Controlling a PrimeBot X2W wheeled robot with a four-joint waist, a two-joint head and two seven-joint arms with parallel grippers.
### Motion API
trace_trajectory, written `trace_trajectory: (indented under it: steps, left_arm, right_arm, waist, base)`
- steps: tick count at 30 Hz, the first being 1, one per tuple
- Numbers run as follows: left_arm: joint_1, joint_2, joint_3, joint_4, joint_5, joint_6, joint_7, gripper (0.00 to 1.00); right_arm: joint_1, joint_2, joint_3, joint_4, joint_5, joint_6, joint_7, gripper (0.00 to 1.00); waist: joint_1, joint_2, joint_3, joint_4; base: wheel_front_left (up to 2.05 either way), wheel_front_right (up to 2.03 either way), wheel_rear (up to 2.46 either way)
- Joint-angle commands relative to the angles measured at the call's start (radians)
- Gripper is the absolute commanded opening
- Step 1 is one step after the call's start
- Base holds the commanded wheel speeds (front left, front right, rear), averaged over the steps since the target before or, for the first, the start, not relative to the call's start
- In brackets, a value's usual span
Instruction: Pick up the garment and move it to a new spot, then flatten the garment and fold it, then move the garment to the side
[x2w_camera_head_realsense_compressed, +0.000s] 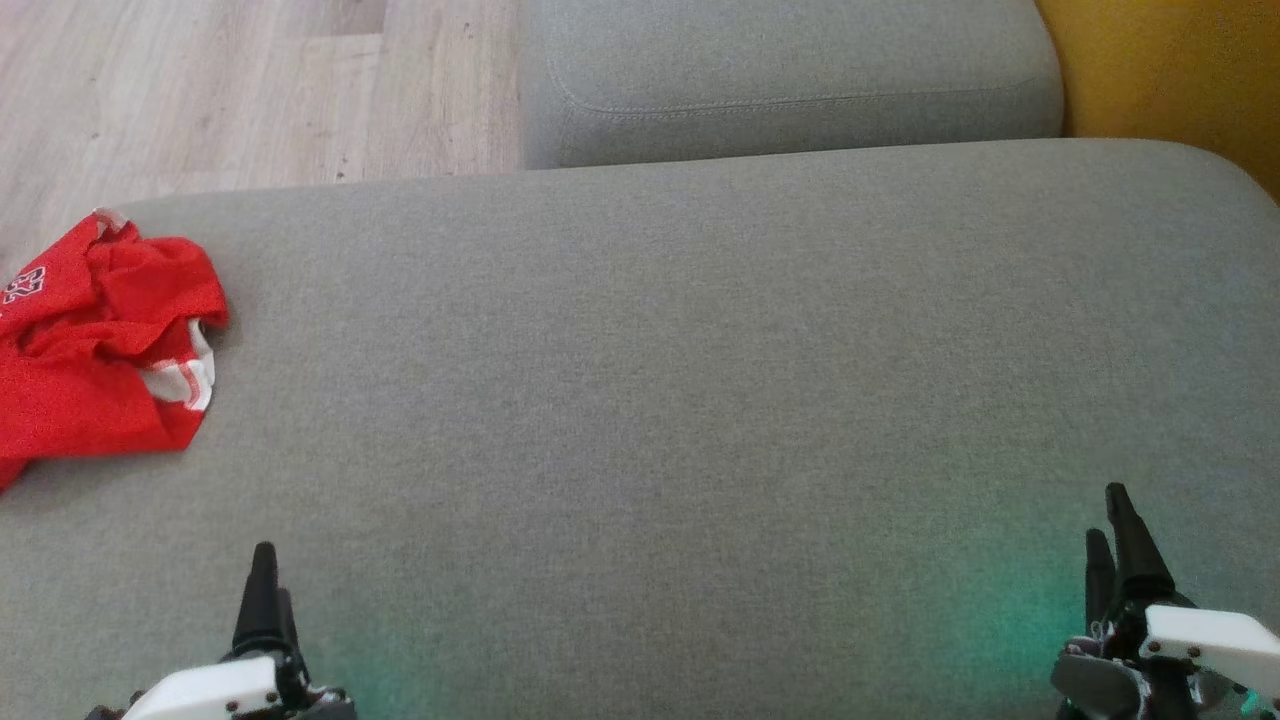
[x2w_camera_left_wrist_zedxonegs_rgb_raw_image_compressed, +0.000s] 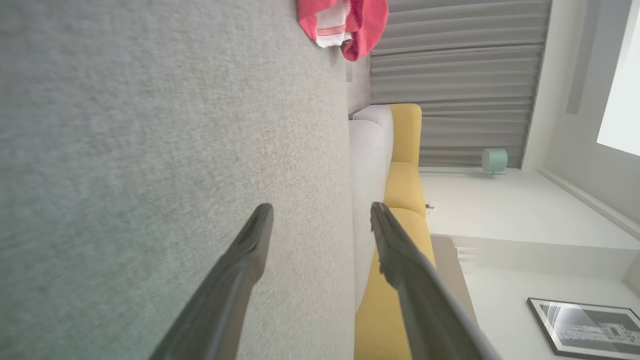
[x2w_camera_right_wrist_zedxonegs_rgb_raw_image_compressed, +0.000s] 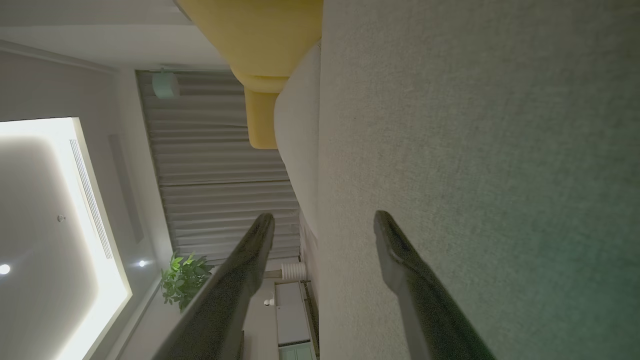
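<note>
Both of my grippers hang low over the near edge of the seat, the left gripper (x2w_camera_head_realsense_compressed: 274, 572) and the right gripper (x2w_camera_head_realsense_compressed: 1108, 515), each with its two dark fingers spread apart and nothing between them. Beneath them the grey seat cushion (x2w_camera_head_realsense_compressed: 680, 380) stretches across nearly the whole head view, with a second grey cushion (x2w_camera_head_realsense_compressed: 790, 80) beyond it, pale wood floor (x2w_camera_head_realsense_compressed: 200, 90) past the far left corner and a yellow sofa section (x2w_camera_head_realsense_compressed: 1170, 70) at the far right. The red garment (x2w_camera_head_realsense_compressed: 100, 350) lies crumpled at the cushion's left end, well apart from both grippers and partly cut off by the picture's edge, its white trim (x2w_camera_head_realsense_compressed: 190, 378) turned out toward the middle.

Nothing of the task looks begun. My concern is the garment's place so near the cushion's left end: a shallow pinch on one loose fold could drag the bundle over the side to the floor. Bunched layers may also hide which edge I catch, leaving it twisted when I try to flatten it.
</note>
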Motion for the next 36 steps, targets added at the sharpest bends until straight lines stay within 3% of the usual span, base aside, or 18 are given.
trace_trajectory:
  steps: [1,15,36]
  left_arm:
    - [-0.025,0.003,0.001,-0.041,0.016,0.003,-0.008,1.0]
    - [-0.021,0.004,-0.035,-0.096,0.175,0.025,-0.047,1.0]
    - [0.007,0.005,-0.112,-0.139,0.53,0.049,-0.112,1.0]
  right_arm:
    - [-0.026,-0.002,0.004,-0.04,-0.015,0.001,-0.012,1.0]
    - [-0.015,-0.003,0.02,-0.088,-0.184,0.002,-0.05,1.0]
    - [0.012,-0.005,0.073,-0.138,-0.508,0.003,-0.115,1.0]
  waist:
    - [0.0,0.0,-0.001,0.0]
    - [0.0,0.0,-0.011,0.007]
    - [0.0,0.0,-0.018,0.022]
  base:
    - [0.0,0.0,0.0]
    - [0.0,0.0,0.0]
    - [0.0,0.0,0.0]
